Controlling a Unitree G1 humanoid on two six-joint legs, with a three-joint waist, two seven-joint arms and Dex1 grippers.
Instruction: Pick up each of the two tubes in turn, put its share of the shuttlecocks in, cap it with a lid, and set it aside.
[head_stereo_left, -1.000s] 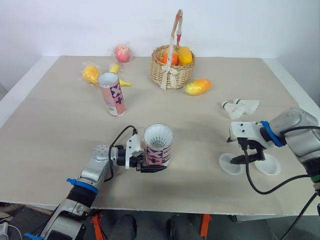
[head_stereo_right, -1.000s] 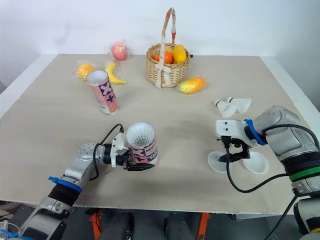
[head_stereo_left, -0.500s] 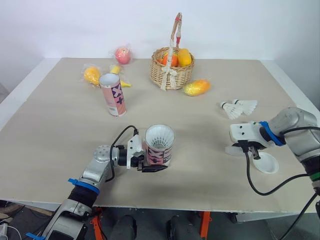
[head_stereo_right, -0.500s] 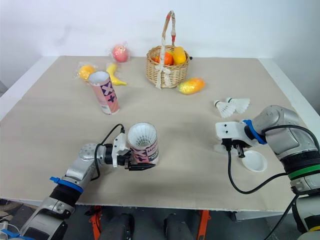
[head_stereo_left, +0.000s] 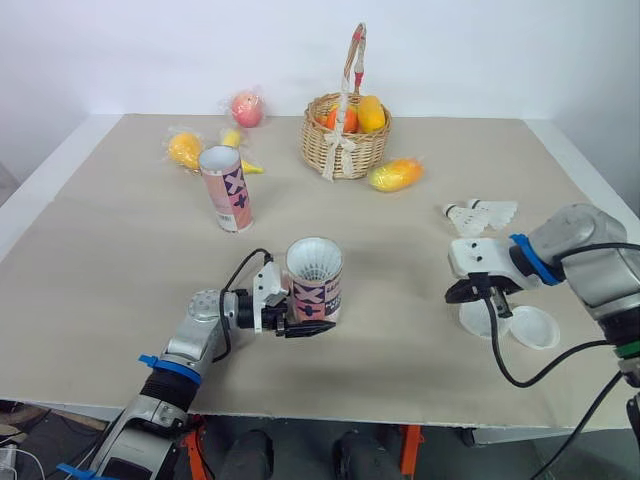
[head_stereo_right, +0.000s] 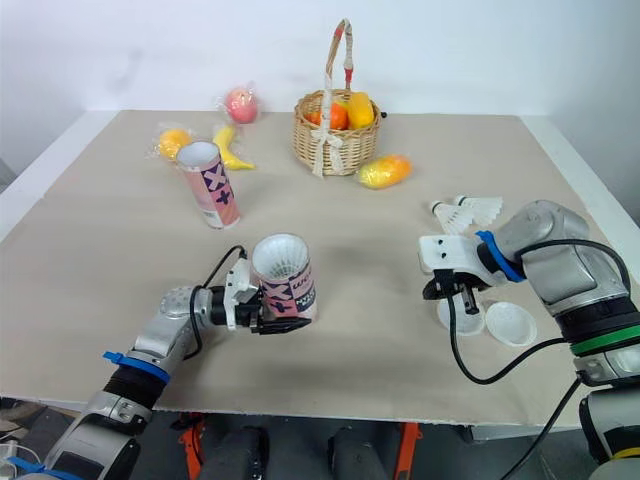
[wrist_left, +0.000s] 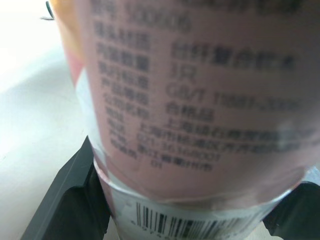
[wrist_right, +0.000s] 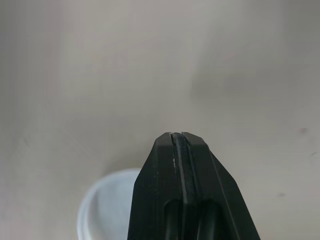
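1. Clamping the pink tube (head_stereo_left: 316, 292) low on its wall, the left hand (head_stereo_left: 308, 322) held it mouth-up and slightly tilted, probably to present the opening for capping
2. A shuttlecock (head_stereo_left: 315, 265) sat inside, so filling looked done
3. The right hand (head_stereo_left: 468, 291), fingers pressed together on nothing visible, hovered just above one lid (head_stereo_left: 476, 320), beside the other lid (head_stereo_left: 537, 327)
4. The second tube (head_stereo_left: 225, 188) stood well apart on the tabletop (head_stereo_left: 120, 250), and its loose shuttlecocks (head_stereo_left: 480, 214) lay near the right arm

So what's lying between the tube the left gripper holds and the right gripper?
Nothing; that stretch of table is bare between the tube and the right gripper, as the left eye view shows.
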